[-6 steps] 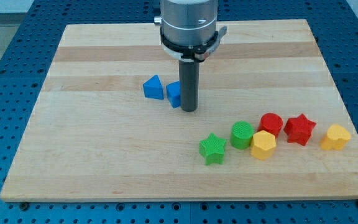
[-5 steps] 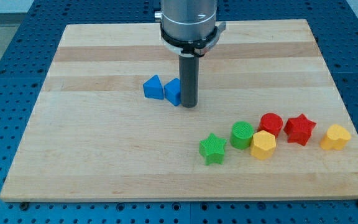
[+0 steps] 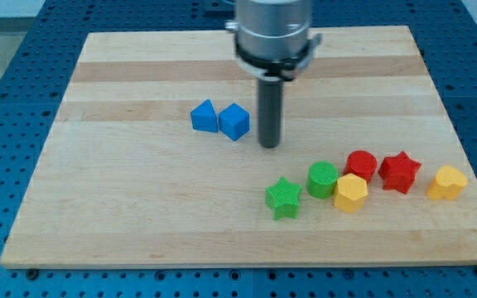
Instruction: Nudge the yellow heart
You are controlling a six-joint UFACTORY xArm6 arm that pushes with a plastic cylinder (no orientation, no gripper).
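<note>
The yellow heart lies at the view's right, near the board's right edge. My tip rests on the board near the middle, far to the left of the heart and just right of the blue cube. The rod rises from the tip toward the view's top.
A blue triangular block touches the blue cube's left side. A row lies left of the heart: red star, red cylinder, yellow hexagon, green cylinder, green star. The wooden board sits on a blue perforated table.
My tip has moved to the view's right, away from the blue cube, which now shows fully. The cube has shifted slightly toward the blue triangle; no other block has moved.
</note>
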